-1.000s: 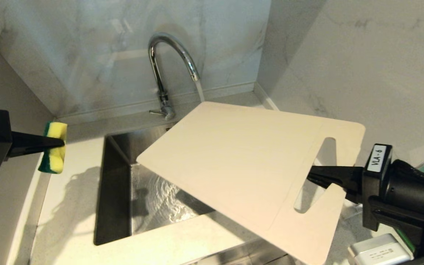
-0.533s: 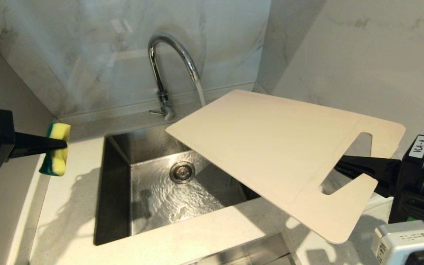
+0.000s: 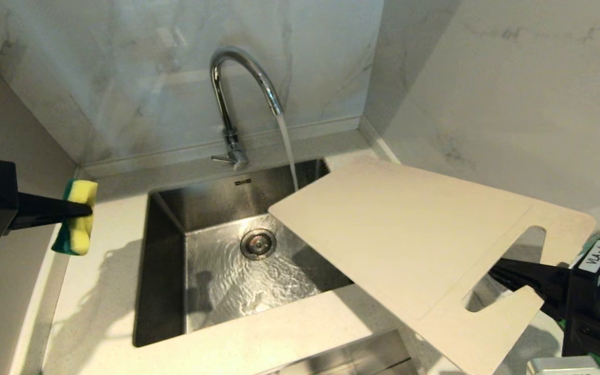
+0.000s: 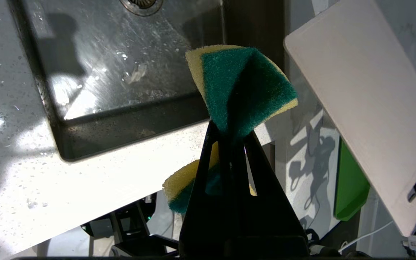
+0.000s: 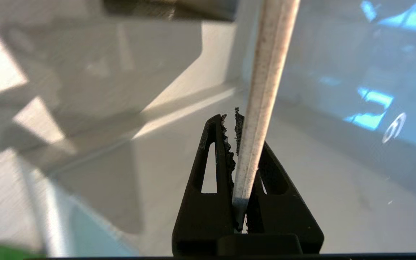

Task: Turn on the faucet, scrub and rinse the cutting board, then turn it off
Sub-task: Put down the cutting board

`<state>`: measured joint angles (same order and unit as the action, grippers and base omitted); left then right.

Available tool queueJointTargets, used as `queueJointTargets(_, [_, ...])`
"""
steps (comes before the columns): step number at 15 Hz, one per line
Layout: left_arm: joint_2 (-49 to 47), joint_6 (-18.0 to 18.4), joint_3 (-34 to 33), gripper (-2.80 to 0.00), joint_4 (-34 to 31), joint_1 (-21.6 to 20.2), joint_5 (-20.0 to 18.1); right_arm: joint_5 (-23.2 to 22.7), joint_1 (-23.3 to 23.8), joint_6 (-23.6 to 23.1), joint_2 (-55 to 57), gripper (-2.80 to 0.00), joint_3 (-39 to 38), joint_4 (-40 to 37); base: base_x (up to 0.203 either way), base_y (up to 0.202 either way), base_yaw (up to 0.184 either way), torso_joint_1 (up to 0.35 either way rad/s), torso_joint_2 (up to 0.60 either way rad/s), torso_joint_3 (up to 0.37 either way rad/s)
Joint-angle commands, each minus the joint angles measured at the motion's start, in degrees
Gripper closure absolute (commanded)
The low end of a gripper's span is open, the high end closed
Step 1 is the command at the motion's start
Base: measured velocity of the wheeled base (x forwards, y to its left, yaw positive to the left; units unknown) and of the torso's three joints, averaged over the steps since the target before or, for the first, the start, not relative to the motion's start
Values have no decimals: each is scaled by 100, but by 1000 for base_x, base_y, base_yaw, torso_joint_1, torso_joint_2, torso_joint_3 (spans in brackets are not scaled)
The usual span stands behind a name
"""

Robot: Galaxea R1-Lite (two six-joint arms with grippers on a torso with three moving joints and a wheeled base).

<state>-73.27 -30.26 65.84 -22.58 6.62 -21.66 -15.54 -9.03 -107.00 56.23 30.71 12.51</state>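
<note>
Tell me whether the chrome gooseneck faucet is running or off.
Running. A stream of water falls from the chrome gooseneck faucet into the steel sink, rippling around the drain.

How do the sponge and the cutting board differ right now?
The sponge is small, soft, yellow and green, pinched so it folds; the cutting board is large, flat, beige and stiff. The sponge hangs over the counter left of the sink; the board tilts over the sink's right side, clear of the water stream. Both are held in the air.
</note>
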Motion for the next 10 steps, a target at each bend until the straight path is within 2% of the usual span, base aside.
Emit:
queueJointTargets(1, [-54, -72, -19, 0, -10, 83, -13, 199, -2, -55, -227, 0, -230, 12, 0, 0, 0, 0, 0, 0])
queueJointTargets(4, [-30, -182, -27, 0, -10, 182, -13, 796, -2, 11, -384, 0, -310, 6, 0, 0, 0, 0, 0, 0])
queueJointTargets(10, [-30, -182, -89, 0, -10, 200, -13, 1129, -2, 57, -31, 0, -378, 15, 0, 0, 0, 0, 0, 0])
